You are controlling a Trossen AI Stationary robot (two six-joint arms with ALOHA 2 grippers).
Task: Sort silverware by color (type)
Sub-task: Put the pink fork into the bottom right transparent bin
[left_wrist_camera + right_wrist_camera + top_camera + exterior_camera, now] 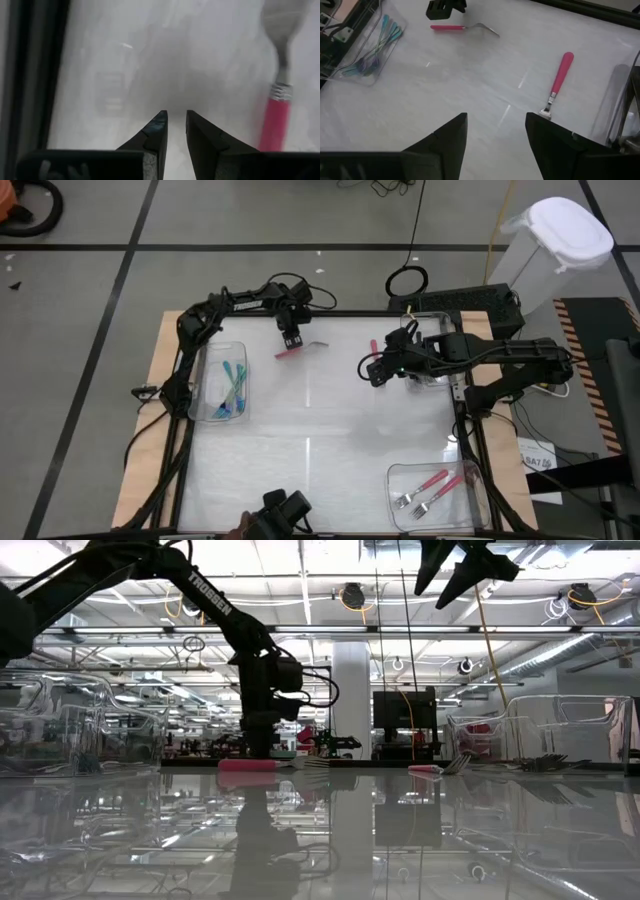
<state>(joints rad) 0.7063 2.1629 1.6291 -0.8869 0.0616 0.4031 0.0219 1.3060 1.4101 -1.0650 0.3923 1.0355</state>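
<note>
Sorting by handle colour explains the layout: teal-handled forks (232, 390) lie in a clear bin (204, 385) at the left, pink-handled forks (428, 490) in another bin (398, 480) near right. Two pink forks remain loose at the far side. The left gripper (290, 338) hangs just beside one (290, 353), fingers slightly apart, empty. The right gripper (376, 370), jaws wide and empty, hovers near the other (559, 77). Each fork is slim, metal-tined, plastic-handled.
</note>
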